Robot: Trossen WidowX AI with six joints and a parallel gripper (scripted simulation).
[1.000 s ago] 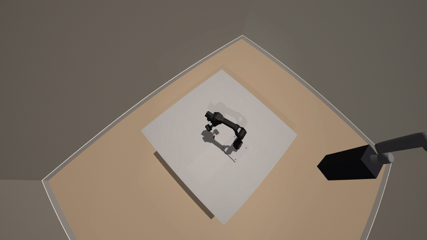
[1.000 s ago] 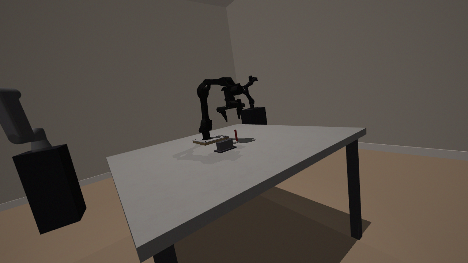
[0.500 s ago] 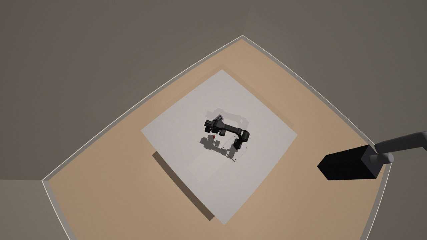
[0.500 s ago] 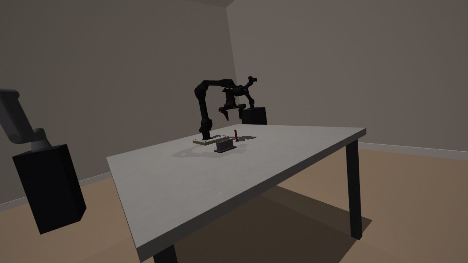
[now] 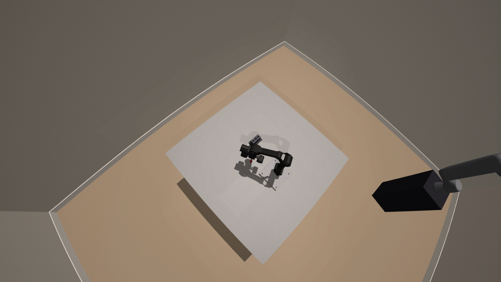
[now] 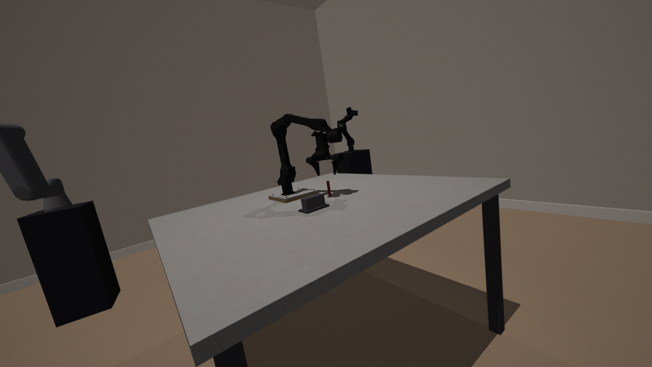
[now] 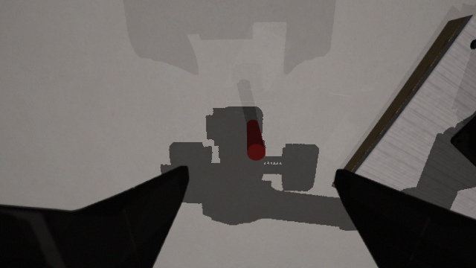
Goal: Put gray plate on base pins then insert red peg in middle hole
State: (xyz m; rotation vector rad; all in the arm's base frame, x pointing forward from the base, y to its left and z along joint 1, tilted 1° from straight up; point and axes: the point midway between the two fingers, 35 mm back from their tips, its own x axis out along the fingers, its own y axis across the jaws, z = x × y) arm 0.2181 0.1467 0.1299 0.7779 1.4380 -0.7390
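The red peg stands upright on the table, apart from the other parts. My gripper is open and empty, pointing down above the peg. In the wrist view the peg's top shows between the two fingers, a little ahead of the line between their tips. The gray plate is a block with a row of three holes. It appears to sit level on the dark base. The pins cannot be made out. The plate and base are outside the wrist view.
The arm's metal-topped mounting board lies beside the peg, on the right in the wrist view. A black pedestal with a gray arm stands off the table. Another dark arm stands on a pedestal beyond it.
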